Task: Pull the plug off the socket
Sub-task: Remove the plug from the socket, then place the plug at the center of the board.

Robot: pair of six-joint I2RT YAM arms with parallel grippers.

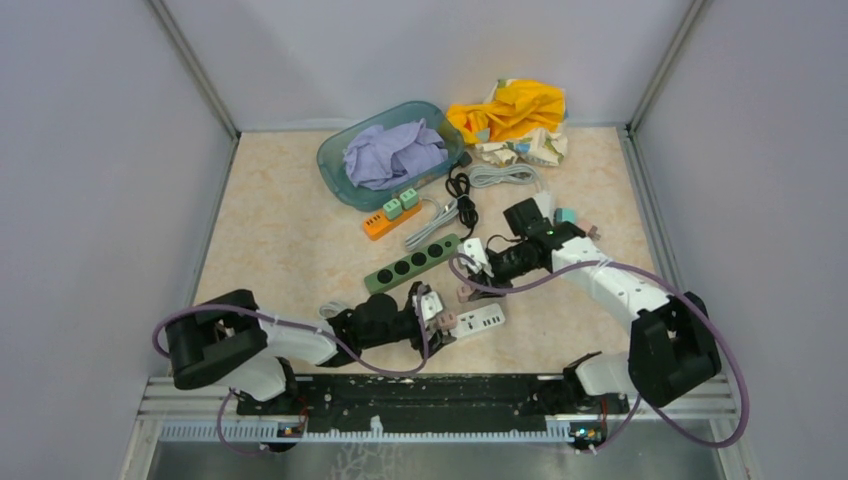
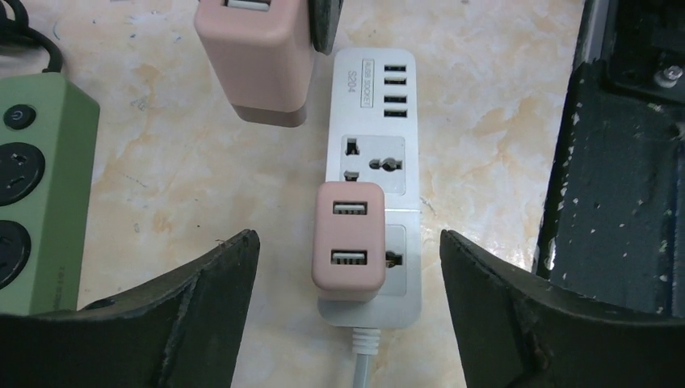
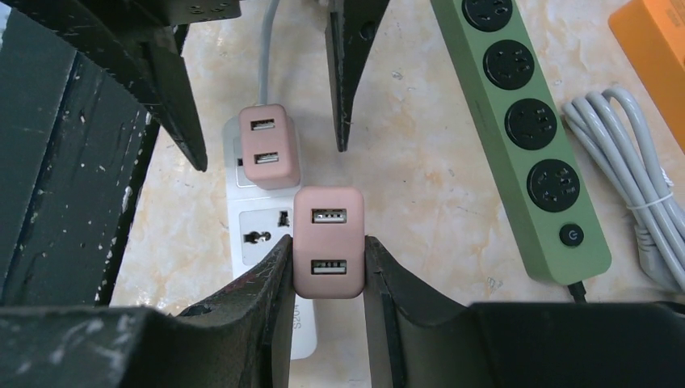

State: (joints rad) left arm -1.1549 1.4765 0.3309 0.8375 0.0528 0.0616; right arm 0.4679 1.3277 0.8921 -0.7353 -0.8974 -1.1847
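Left gripper (image 2: 347,238): fingers wide apart, straddling pink plug (image 2: 349,259), touching neither side. Plug location: seated in cable-end outlet of white socket strip (image 2: 373,153), flat on table (image 2: 161,162). Right gripper (image 3: 327,242): fingers clamped on second pink plug (image 3: 327,267) by its sides, held out of the strip, near its USB end. Two USB ports on top of each plug. Alongside, on table: green power strip (image 3: 525,137).

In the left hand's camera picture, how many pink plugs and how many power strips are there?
Pink plugs: 2 (plugged-in plug, pulled-out plug)
Power strips: 2 (white strip, green strip)
Total: 4
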